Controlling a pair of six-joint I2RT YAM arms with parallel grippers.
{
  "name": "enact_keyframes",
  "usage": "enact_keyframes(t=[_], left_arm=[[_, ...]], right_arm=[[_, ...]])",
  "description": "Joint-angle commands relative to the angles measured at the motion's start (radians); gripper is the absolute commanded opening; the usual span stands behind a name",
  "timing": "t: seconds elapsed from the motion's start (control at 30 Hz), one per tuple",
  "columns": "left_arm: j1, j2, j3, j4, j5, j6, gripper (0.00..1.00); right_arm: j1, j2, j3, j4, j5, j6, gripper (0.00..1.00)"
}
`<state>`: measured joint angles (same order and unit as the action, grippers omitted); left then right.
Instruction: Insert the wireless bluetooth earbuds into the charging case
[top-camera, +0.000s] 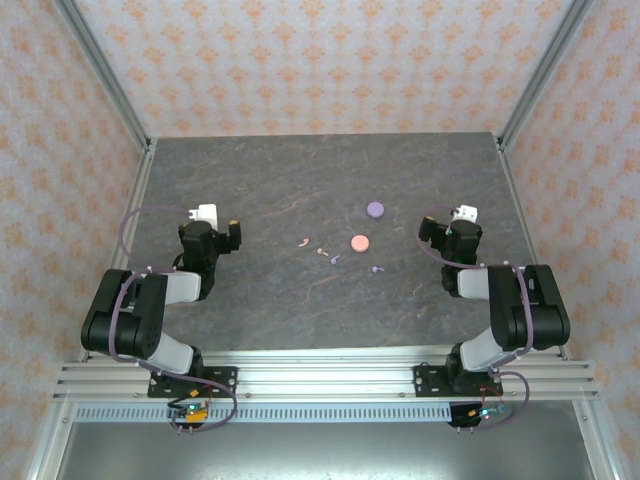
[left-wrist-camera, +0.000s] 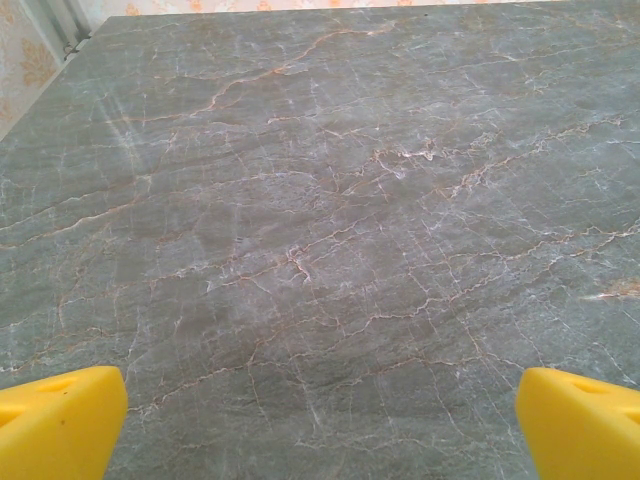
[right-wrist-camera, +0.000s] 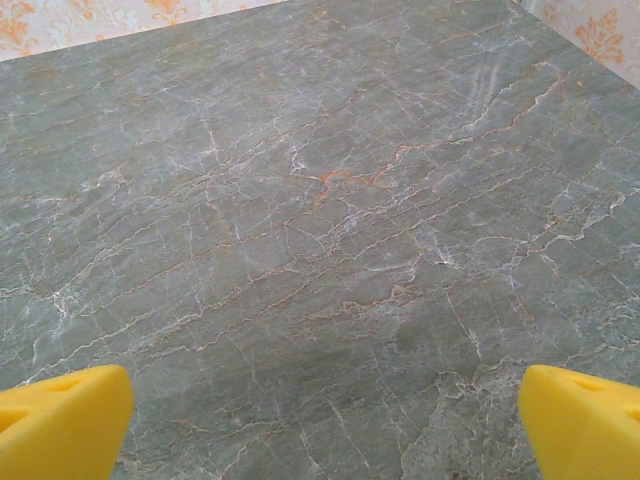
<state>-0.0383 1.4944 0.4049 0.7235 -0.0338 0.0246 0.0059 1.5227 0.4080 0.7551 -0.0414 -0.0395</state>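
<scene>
1. In the top external view, four earbuds were seen lying loose on the dark veined counter (top-camera: 300, 310) near the middle of the frame, outside both cases. The first pink earbud (top-camera: 304, 241) and second pink earbud (top-camera: 321, 251) were found left of centre. The first lilac earbud (top-camera: 334, 259) was just beside them to the lower right. The second lilac earbud (top-camera: 377, 268) lay further right, below the pink case (top-camera: 360, 243). The lilac case (top-camera: 375, 209) was set above and slightly right of the pink case, apart from it. The left gripper (top-camera: 207, 213) was positioned at the left of the frame and the right gripper (top-camera: 462, 213) at the right, both well apart from the earbuds.
2. In the left wrist view, the left gripper (left-wrist-camera: 320, 435) was shown spread wide, its yellow fingertips (left-wrist-camera: 55, 420) at the bottom corners, with veined counter between them.
3. In the right wrist view, the right gripper (right-wrist-camera: 320, 435) was likewise shown spread wide, its yellow fingertips (right-wrist-camera: 585, 425) at the bottom corners over the counter.
</scene>
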Motion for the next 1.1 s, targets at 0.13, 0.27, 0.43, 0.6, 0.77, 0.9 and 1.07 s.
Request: enact_keyframes(t=[0.13, 0.27, 0.43, 0.6, 0.77, 0.9, 1.07], left_arm=[[0.002, -0.001, 0.02, 0.021, -0.027, -0.008, 1.0], [0.002, -0.088, 0.014, -0.042, -0.112, -0.046, 1.0], [0.002, -0.223, 0.131, -0.397, -0.114, -0.124, 1.0], [-0.003, -0.3, 0.235, -0.651, -0.005, -0.226, 1.0], [-0.056, -0.313, 0.339, -0.867, 0.13, -0.273, 1.0], [-0.128, -0.305, 0.395, -0.977, 0.177, -0.252, 1.0], [-0.169, -0.262, 0.438, -1.051, 0.296, -0.242, 1.0]], right_arm=[[0.006, -0.012, 0.022, -0.003, 0.027, -0.01, 0.99], [0.005, -0.085, 0.093, -0.196, 0.103, 0.025, 0.99], [0.006, -0.147, 0.289, -0.642, 0.133, 0.13, 0.99], [0.008, -0.07, 0.475, -0.929, 0.026, 0.271, 0.99], [0.041, 0.079, 0.636, -1.065, -0.192, 0.272, 0.99], [0.063, 0.167, 0.712, -1.087, -0.309, 0.28, 0.99], [0.084, 0.275, 0.791, -1.093, -0.448, 0.288, 0.99]])
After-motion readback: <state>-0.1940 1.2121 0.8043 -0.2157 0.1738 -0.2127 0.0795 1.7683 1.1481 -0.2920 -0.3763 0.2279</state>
